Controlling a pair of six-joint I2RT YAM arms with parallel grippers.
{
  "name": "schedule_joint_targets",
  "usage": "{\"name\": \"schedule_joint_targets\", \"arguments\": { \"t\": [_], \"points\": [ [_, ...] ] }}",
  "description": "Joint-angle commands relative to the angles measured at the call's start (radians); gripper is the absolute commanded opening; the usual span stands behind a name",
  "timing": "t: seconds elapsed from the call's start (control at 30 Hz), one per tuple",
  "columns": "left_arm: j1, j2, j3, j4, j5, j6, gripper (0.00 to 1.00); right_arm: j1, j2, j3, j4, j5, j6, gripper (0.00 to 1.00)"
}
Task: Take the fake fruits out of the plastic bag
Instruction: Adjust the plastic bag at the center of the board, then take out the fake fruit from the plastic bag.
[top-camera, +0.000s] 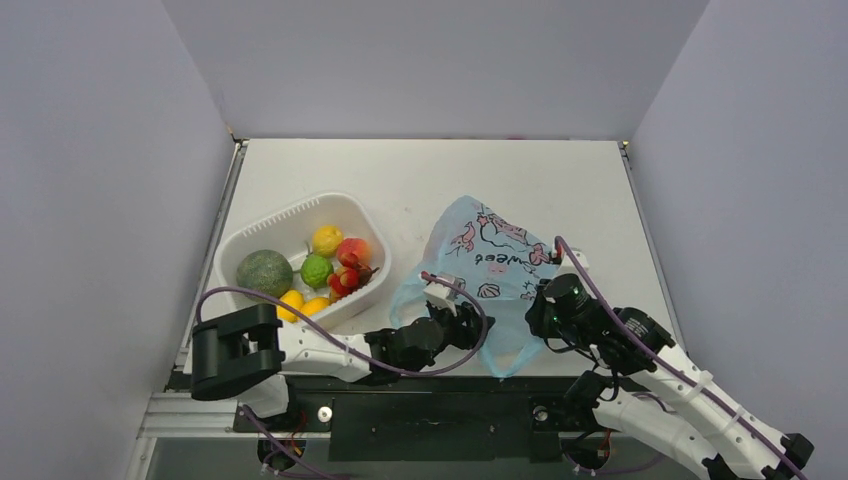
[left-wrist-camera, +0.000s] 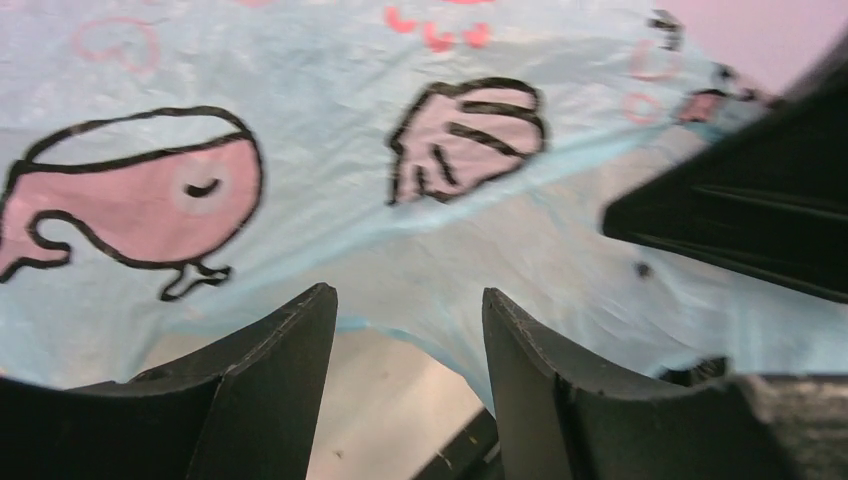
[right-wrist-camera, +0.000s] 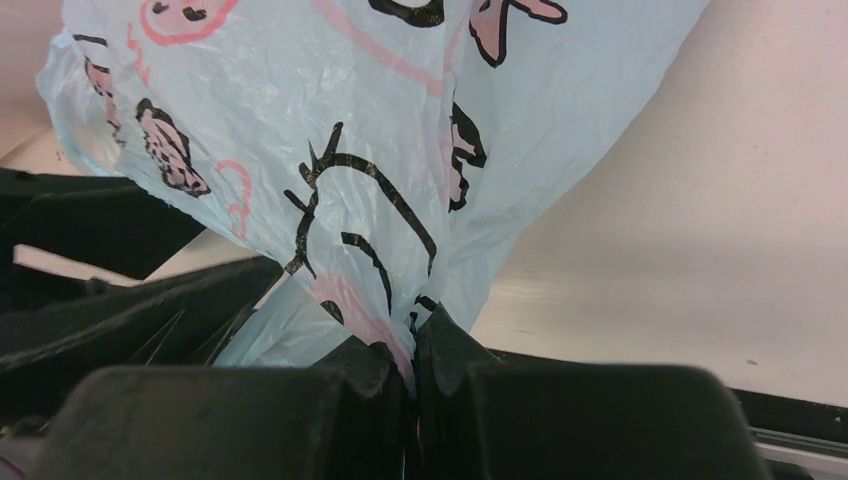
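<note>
Right gripper (right-wrist-camera: 415, 345), near edge, right of middle: jaws pinched together on a gathered fold of the bag (top-camera: 490, 250). The film rises from the fingertips in a tight bunch.

Left gripper (left-wrist-camera: 405, 305), near edge, about the middle: jaws apart, nothing between them. The bag's lower hem hangs just past the fingertips; contact cannot be told. The right arm's dark body shows at the right of this wrist view.

Bag: right of the table's (top-camera: 420, 180) middle, reaching from the near edge toward the centre. Light blue, pink prints, black lettering facing up, the near part crumpled. Contents cannot be made out through the film.

Tub (top-camera: 290, 212): white, toward the left edge, close beside the bag. Inside it:
- melon (top-camera: 264, 272) on the left side
- red apple (top-camera: 353, 250) on the right side
- berry cluster (top-camera: 343, 283) just nearer than the apple
- yellow and lime pieces between these.
</note>
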Motion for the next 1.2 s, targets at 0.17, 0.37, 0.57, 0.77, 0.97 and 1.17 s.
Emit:
{"name": "schedule_joint_targets", "arguments": {
  "t": [0.17, 0.37, 0.57, 0.77, 0.97, 1.17],
  "points": [
    [0.015, 0.249, 0.114, 0.396, -0.188, 0.076, 0.56, -0.002, -0.042, 0.002, 0.04, 0.003, 0.016, 0.0],
    [0.053, 0.406, 0.2, 0.52, -0.2, 0.061, 0.63, -0.001, -0.024, -0.007, 0.074, -0.007, 0.003, 0.0],
    [0.079, 0.544, 0.308, 0.564, -0.225, 0.116, 0.71, -0.002, -0.021, 0.013, 0.077, -0.023, -0.014, 0.0],
    [0.083, 0.535, 0.269, 0.62, -0.245, 0.129, 0.72, -0.001, -0.052, 0.016, 0.072, -0.037, -0.017, 0.0],
    [0.11, 0.598, 0.353, 0.521, -0.246, 0.111, 0.76, -0.001, -0.054, 0.001, 0.071, -0.044, -0.034, 0.0],
    [0.114, 0.707, 0.511, 0.448, -0.307, 0.124, 0.79, -0.002, -0.055, 0.024, 0.072, -0.046, -0.039, 0.0]
  ]
}}
